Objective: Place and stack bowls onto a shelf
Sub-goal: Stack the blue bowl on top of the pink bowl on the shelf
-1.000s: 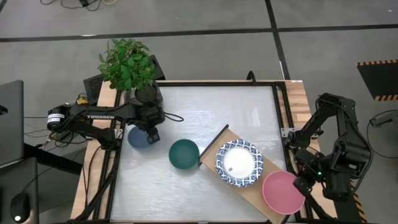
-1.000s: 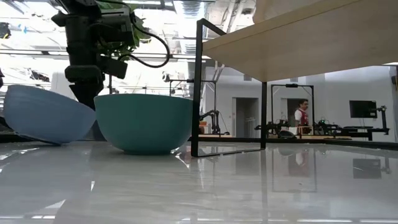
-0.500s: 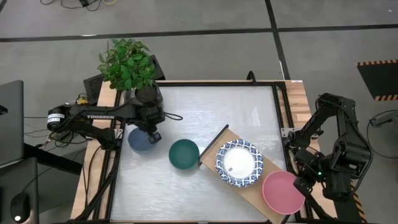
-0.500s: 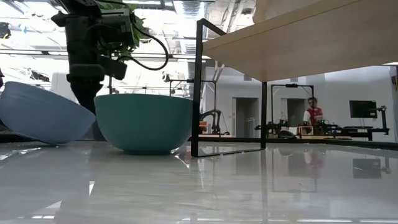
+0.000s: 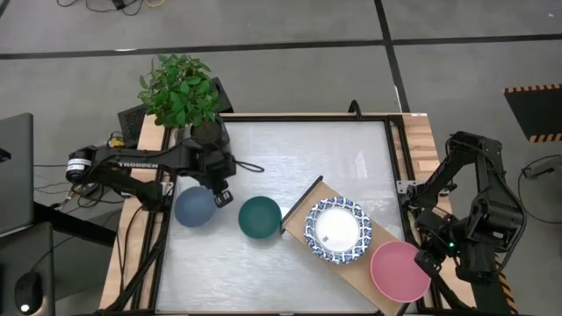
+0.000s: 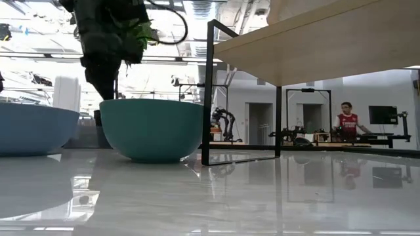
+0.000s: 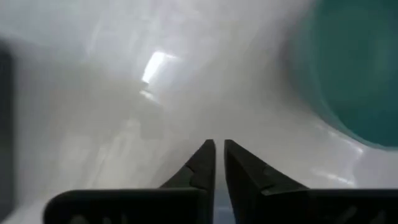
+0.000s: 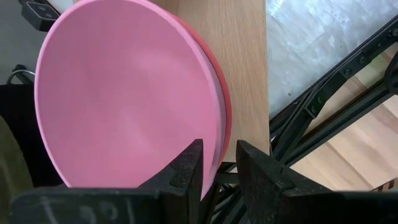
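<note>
My left gripper is shut and empty beside the slate blue bowl at the table's left, just left of the dark green bowl, which rests on its base on the table. The blue bowl shows level at the low view's left edge. The light-wood shelf runs slantwise at the right. On it stand a white bowl with a blue patterned rim and a pink bowl nested in a red one. My right gripper is at the pink bowl's right rim. My left gripper is near the blue bowl's rim on the side nearest the green bowl, fingers pointing down from above. A sliver of blue shows between the fingers. The bowl sits level on the table. My right gripper has the pink bowl's rim between its fingers at the shelf's right end, one finger inside and one outside. The red bowl's rim lies under it in the same gap. Both bowls rest on the shelf.
A potted plant stands at the table's far left corner, behind my left arm. The shelf's dark metal legs stand right beside the green bowl. A person moves in the room beyond.
My left gripper has gone toward the table's near edge and up without the blue bowl. The bowl, tilted on the table a second ago, now rests level on it and nearer the low camera. My right arm has kept still.
</note>
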`<action>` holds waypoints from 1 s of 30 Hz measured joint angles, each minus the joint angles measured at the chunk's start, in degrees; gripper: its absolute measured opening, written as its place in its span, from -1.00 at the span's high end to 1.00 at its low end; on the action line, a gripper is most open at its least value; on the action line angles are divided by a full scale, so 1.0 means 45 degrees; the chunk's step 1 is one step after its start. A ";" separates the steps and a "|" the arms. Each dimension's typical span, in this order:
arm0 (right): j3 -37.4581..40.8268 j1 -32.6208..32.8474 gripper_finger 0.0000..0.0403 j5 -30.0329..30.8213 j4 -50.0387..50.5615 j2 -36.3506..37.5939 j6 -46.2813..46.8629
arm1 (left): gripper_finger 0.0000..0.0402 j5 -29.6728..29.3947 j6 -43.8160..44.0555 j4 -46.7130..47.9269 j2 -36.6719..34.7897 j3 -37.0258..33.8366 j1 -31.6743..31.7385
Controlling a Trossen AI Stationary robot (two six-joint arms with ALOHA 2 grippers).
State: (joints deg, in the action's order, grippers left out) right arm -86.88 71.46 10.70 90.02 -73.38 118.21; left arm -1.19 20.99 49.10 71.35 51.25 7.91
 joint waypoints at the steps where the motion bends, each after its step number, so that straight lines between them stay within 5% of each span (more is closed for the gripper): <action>1: 0.0000 0.0000 0.39 0.0000 0.0000 0.0000 -0.0004 | 0.87 0.0151 0.0082 0.0036 -0.0005 0.0013 -0.0156; 14: 0.0001 0.0000 0.39 0.0661 0.0000 0.0000 -0.0582 | 0.11 0.0406 -0.5813 0.1920 -0.0005 0.0013 -0.1036; 30: 0.0001 0.0000 0.39 0.0665 0.0000 0.0000 -0.0421 | 0.05 -0.0559 -0.9049 0.1016 -0.0005 -0.1735 -0.1017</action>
State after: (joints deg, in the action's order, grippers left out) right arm -86.87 71.46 13.69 90.02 -73.38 116.31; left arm -3.71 -19.73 53.67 71.33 43.44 3.33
